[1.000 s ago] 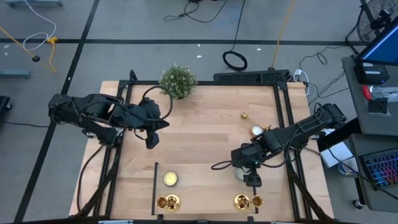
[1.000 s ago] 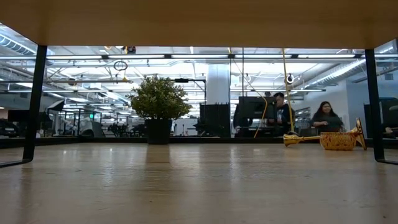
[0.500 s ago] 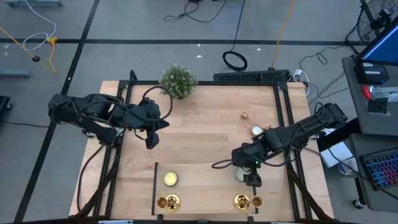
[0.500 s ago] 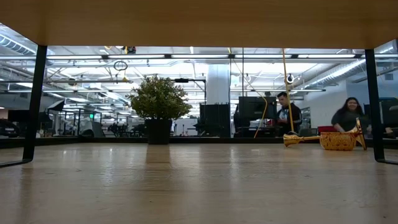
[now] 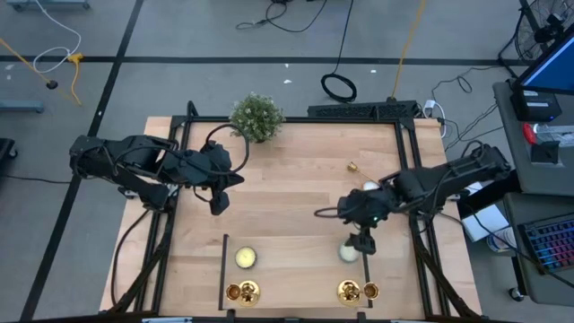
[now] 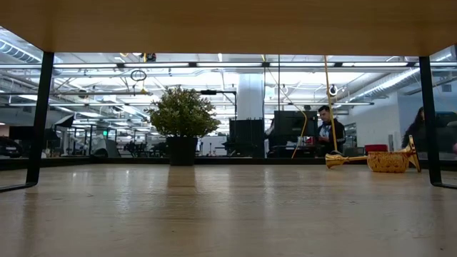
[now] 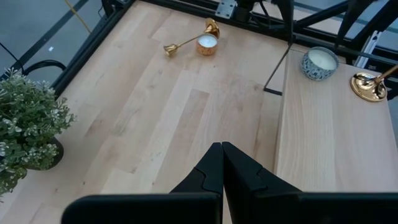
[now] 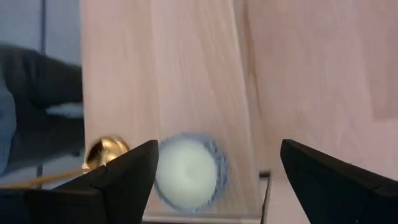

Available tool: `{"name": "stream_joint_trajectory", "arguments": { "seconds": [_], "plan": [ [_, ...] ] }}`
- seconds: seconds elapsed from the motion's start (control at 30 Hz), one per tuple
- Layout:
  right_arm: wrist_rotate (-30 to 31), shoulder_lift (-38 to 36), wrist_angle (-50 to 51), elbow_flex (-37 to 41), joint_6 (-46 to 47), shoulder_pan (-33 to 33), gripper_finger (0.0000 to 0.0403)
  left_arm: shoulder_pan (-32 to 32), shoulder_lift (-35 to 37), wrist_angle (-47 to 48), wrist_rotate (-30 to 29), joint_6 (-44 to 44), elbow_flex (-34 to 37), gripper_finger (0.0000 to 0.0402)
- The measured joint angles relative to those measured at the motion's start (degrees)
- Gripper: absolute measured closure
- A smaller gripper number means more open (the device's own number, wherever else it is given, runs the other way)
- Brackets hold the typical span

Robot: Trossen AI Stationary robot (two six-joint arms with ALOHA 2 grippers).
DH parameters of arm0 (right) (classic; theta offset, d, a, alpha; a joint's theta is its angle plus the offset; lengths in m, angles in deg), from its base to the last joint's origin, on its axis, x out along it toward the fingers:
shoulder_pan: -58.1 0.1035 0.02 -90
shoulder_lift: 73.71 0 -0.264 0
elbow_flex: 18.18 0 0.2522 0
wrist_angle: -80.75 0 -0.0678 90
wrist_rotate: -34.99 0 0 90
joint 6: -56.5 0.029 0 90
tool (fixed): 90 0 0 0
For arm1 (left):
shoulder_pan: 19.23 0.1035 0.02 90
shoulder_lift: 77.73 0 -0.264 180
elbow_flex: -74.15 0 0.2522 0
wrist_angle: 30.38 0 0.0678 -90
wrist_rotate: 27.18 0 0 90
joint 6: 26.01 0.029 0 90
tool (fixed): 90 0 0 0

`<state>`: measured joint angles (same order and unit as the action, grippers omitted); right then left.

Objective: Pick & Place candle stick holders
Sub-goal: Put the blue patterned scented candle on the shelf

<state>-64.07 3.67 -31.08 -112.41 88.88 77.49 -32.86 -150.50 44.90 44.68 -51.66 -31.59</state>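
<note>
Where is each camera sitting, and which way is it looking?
High view: above the table, looking straight down; both arms show, left gripper and right gripper.
Low view: at table-top height, looking level across to the potted plant and the room; no arm shows.
Left wrist view: on the left arm, looking past its shut fingers over the table.
Right wrist view: on the right arm, looking down between its open fingers at a white candle.
Shared: high and left wrist views both show the fallen candlestick holder.
</note>
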Motion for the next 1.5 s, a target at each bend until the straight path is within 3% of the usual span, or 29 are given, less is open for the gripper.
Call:
{"name": "stream_joint_trajectory", "arguments": {
  "seconds": [0.33, 0.53, 0.83, 0.97, 1.13, 1.2, 1.5],
  "plan": [
    [0.6, -0.1, -6.3, 0.0, -0.1, -1.4, 0.0091, 0.0, 0.0, 0.2, 0.0, -0.8, 0.0, 0.0399],
    [9.0, 1.3, -5.7, 0.0, 2.8, -2.3, 0.0138, 0.0, 0.0, 3.1, 0.5, -5.9, 0.0, 0.0399],
    [19.4, 1.3, -0.3, 0.0, 11.3, -3.3, 0.0234, 1.7, 0.0, 4.5, 5.7, -17.6, 0.0, 0.0399],
    [19.5, 1.3, 5.9, 0.0, 16.6, -3.2, 0.029, 0.6, 0.0, 0.5, 5.7, -18.4, 0.0, 0.0399],
    [19.5, 1.3, 8.0, 0.0, 16.7, -1.9, 0.0377, -2.1, 0.0, -8.1, 5.7, -15.0, 0.0, 0.0399],
    [19.5, 1.3, 8.0, 0.0, 14.4, -1.1, 0.0395, -3.2, 0.0, -10.7, 4.5, -15.3, 0.0, 0.0399],
    [16.5, 1.3, 8.6, 0.0, 7.7, -0.5, 0.04, -10.4, -0.7, -23.0, -10.4, -19.6, -0.1, 0.0399]
  ]
}}
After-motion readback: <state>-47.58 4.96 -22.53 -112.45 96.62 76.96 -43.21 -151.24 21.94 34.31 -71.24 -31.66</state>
